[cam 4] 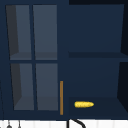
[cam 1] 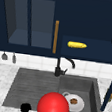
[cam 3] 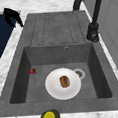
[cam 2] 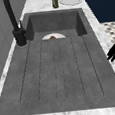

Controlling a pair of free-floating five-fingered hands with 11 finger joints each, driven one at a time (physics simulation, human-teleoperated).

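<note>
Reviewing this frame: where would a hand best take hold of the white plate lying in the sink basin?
Probably at the rim of the white plate, coming from above. It lies flat on the floor of the sink basin with walls all round, so a level side approach looks blocked. The brown food piece sits mid-plate, so a rim pinch keeps clear of it.

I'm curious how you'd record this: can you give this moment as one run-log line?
left hand: at sink's front edge, holding nothing | plate: in basin, brown food on it | corn cob: on open cabinet shelf | red ball: foreground
</note>
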